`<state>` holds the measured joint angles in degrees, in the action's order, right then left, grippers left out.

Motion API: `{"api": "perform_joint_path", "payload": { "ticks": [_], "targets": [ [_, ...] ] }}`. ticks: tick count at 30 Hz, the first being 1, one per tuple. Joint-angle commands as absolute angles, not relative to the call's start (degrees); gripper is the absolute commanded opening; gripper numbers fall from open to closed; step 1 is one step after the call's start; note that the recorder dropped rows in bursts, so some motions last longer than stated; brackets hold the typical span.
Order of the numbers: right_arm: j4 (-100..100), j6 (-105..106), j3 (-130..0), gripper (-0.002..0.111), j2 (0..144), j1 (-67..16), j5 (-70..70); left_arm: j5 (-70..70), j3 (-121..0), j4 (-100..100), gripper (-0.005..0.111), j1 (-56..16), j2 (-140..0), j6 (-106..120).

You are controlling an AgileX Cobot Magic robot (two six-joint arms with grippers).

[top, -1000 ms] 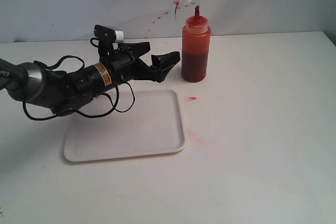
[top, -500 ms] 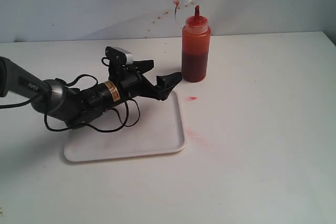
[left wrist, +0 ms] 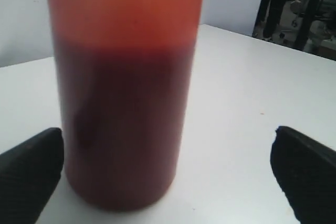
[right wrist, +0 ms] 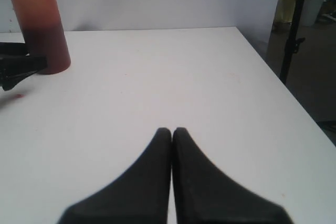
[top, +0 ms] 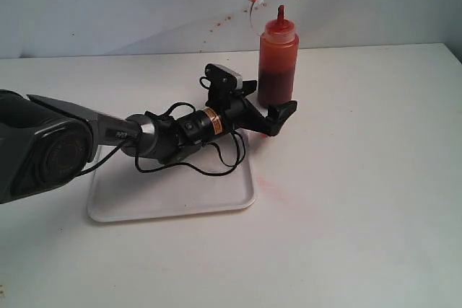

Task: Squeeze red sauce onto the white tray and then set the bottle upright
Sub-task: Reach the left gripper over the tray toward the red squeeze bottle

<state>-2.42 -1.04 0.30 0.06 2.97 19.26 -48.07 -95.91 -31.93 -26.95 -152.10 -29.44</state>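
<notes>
Ok, ext view: bottle (top: 278, 55) upright on worktop (top: 361, 192), just past the far right corner of the white tray (top: 180, 196). My left claw (top: 267, 103) is spread wide at its base.
L wrist: bottle sits between fingers (left wrist: 31, 174), closer to one. Red sauce (left wrist: 123, 129) approx halfway up.
R wrist: right claw (right wrist: 172, 134) pressed together, well apart from bottle.

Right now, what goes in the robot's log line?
left gripper open at bottle | bottle upright on table | right gripper shut
</notes>
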Motion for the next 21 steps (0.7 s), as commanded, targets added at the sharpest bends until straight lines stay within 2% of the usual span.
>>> {"api": "perform_joint_path", "payload": {
  "ticks": [1,7,21],
  "targets": [
    [-2.7,-0.4,0.0,0.0,0.0,3.4,19.1,-45.2,-98.6,-27.4,0.104,-27.2,-153.3,-29.2],
    [-2.7,-0.4,0.0,0.0,0.0,3.4,19.1,-38.9,-101.6,-24.2,0.104,-27.5,-153.6,-29.5],
    [-2.7,-0.4,0.0,0.0,0.0,3.4,19.1,-37.1,-101.6,-25.9,0.104,-28.0,-153.5,-26.5]
  ]
}}
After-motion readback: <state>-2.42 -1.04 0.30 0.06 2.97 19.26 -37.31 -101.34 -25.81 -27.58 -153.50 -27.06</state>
